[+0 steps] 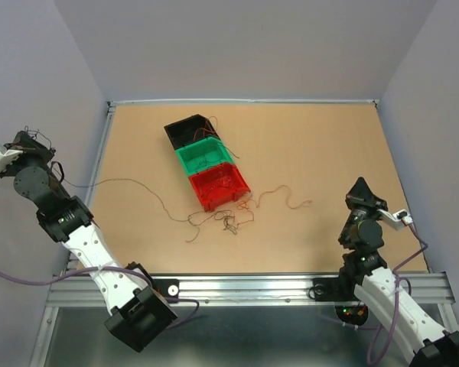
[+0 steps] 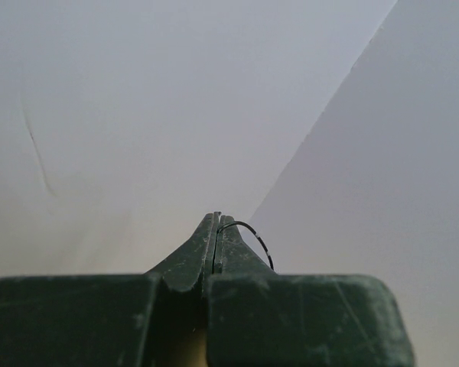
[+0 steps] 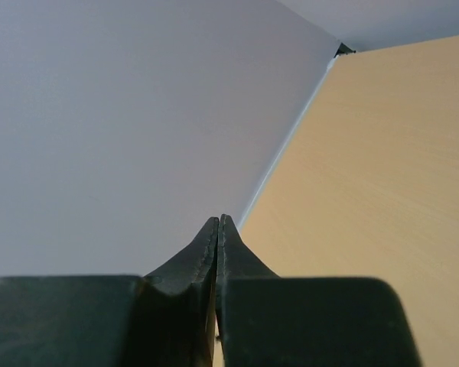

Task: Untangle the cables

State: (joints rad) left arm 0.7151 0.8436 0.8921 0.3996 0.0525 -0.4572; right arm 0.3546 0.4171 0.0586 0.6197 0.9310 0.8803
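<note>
One black cable (image 2: 240, 222) end hidden inside closed left tool (image 2: 216, 219).

Locate the table (image 1: 329, 153) ahead of both arm bases. On it, left of centre, you will find three bins in a diagonal row, each touching the next. The far bin (image 1: 190, 130) is rearmost and leftmost, the middle bin (image 1: 205, 157) sits between, and the near bin (image 1: 219, 186) is closest to the arms and rightmost. Strands reach into the bins.

The cable tangle (image 1: 231, 222) lies on the table just in front of the near bin and spreads to the right. A long strand (image 1: 138, 186) runs left from it toward the left gripper (image 1: 23, 139), which is beyond the table's left edge. The right gripper (image 1: 359, 183) is over the table's right front, well apart from the tangle.
</note>
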